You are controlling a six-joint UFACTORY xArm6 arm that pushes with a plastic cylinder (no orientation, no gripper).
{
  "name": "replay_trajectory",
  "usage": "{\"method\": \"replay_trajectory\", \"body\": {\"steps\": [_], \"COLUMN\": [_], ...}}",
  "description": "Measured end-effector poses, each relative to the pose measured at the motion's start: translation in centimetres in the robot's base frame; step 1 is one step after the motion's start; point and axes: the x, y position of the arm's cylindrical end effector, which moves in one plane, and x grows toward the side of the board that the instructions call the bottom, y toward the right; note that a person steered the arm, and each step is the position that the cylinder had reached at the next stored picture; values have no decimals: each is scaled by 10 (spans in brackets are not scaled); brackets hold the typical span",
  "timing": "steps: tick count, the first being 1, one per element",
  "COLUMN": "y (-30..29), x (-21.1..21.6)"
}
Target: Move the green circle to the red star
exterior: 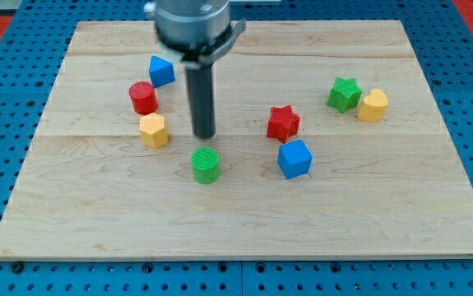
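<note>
**Inspector:** Working from the view's left, what stood on the board?

**Assessor:** A red cylinder, a yellow hexagon just below it, and a blue block nearer the view's top. My tip stood right of the yellow hexagon and just above the green circle, seemingly clear of it. There was no pincer to report; the arm ended in a bare rod, holding nothing.

**Inspector:** And the task's items?

**Assessor:** The green circle lay near the board's middle. The red star sat to its right and slightly toward the view's top, with a blue cube touching or nearly touching its lower edge. A green star and yellow block stood close together at the right.

**Inspector:** Risks?

**Assessor:** In my judgement, the tip was on the wrong side. Pushing from there would have driven the circle toward the view's bottom. A round block could also have slipped off the rod, or a flat rightward push could have struck the blue cube first.
</note>
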Motion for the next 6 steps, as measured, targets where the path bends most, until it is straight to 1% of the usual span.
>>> {"method": "replay_trajectory", "body": {"steps": [1, 2, 3, 4, 5, 6], "y": [-51, -4, 32, 73, 99, 36], "x": [58, 75, 40, 19, 19, 27]}}
